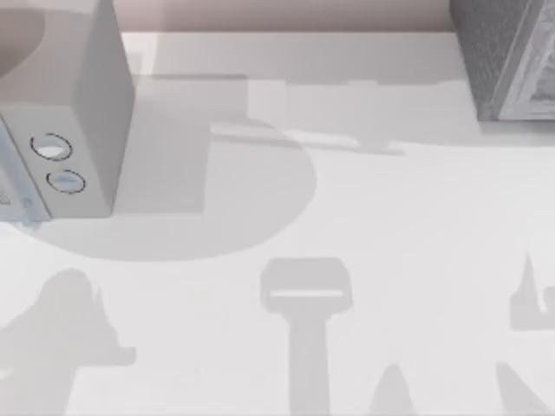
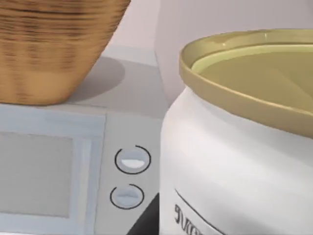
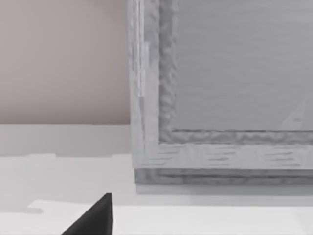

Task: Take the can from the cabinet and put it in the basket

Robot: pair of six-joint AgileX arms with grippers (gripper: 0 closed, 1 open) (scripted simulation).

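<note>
Half the job looks done, approx.: the can (image 2: 234,147) is already out of the cabinet (image 1: 503,61) and sits right up against the left wrist camera, gold top and white body upright, w/ the white box (image 1: 95,104) and its two round dials (image 2: 132,160) just behind it. We judge the left gripper (image 2: 146,221) is clamped on the can, since a dark finger edge lies against the can's side and nothing else seems to bear it. The basket (image 2: 54,49) stands on top of the white box, near the can but apart from it and higher, so the can isn't in yet. On the table (image 1: 390,243), the white box is at approx. 10 o'clock and the cabinet at approx. 1 o'clock, well apart. What's left, as we see it: lift the can over the basket rim, lower it, let go. Right gripper (image 3: 93,218) faces the cabinet's white-framed front panel; we cannot tell whether it's clenched or released.
</note>
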